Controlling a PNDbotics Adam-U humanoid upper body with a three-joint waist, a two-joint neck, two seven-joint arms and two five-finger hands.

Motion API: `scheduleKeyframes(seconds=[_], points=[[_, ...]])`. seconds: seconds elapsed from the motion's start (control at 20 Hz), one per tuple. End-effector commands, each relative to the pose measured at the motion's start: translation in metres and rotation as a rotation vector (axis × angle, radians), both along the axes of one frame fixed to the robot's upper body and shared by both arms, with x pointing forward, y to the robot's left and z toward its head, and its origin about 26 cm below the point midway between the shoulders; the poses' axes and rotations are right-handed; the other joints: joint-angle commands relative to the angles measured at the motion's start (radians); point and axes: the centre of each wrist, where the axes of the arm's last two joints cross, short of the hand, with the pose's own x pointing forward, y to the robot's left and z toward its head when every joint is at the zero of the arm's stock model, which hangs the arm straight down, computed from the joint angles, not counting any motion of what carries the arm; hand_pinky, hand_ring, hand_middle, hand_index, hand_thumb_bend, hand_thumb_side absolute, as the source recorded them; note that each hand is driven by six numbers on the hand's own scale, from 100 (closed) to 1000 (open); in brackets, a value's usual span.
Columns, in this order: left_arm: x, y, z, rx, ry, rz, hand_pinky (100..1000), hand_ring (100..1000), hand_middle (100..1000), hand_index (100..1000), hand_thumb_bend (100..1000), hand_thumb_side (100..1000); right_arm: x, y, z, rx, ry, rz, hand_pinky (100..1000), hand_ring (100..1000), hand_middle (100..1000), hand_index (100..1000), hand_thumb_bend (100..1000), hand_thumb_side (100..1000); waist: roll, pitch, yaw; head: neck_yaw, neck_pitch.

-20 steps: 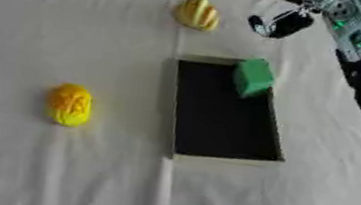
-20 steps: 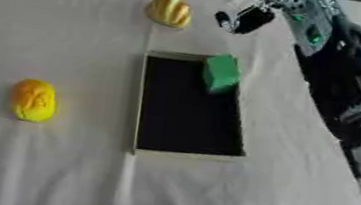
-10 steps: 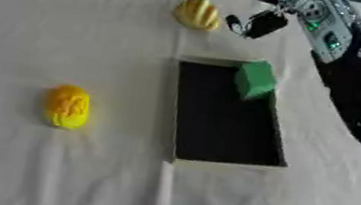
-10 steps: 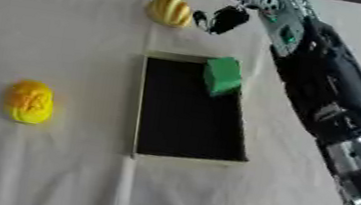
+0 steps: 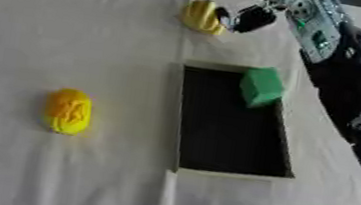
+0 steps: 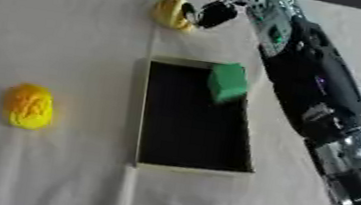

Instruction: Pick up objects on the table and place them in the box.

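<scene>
Just yellow ribbed obj [image 5: 201, 15] and yellow-orange ball on cloth, green block [image 5: 261, 86] in box [image 5: 183, 125]

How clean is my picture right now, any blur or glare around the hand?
Left eye view: right hand beside the far yellow object is smeared, fingers indistinct; no glare on the cloth. Right eye view: box interior reads flat black, green block soft-edged.

Two head-mounted stereo views, aimed steeply down at the cloth-covered table [image 5: 70, 28]; box [image 5: 183, 125] centred in both, shown slightly further left in the right eye view.
</scene>
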Motion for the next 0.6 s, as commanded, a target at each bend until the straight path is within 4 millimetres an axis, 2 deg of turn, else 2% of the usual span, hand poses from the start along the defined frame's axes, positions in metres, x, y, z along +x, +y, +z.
scheduleKeyframes(seconds=[0.05, 0.5, 0.6], points=[[-0.0033, -0.0007, 0.0117, 0.021, -0.038, -0.010, 794, 744, 687, 853, 100, 263, -0.0049, -0.0011, 0.0217, 0.010, -0.050, -0.001, 1000, 1000, 880, 1000, 100, 313, 0.002, -0.016, 0.005, -0.007, -0.017], [-0.0032, -0.0006, 0.0125, 0.015, -0.042, -0.013, 794, 742, 682, 851, 100, 271, -0.0047, -0.0053, 0.0220, 0.011, -0.038, -0.036, 1000, 1000, 887, 1000, 100, 357, -0.009, 0.007, 0.023, -0.011, -0.026], [-0.0034, -0.0001, 0.0121, 0.011, -0.041, -0.010, 794, 742, 682, 851, 100, 273, -0.0041, -0.0073, 0.0204, 0.002, -0.034, -0.048, 1000, 1000, 888, 1000, 100, 344, -0.010, 0.010, 0.022, -0.011, -0.023]])
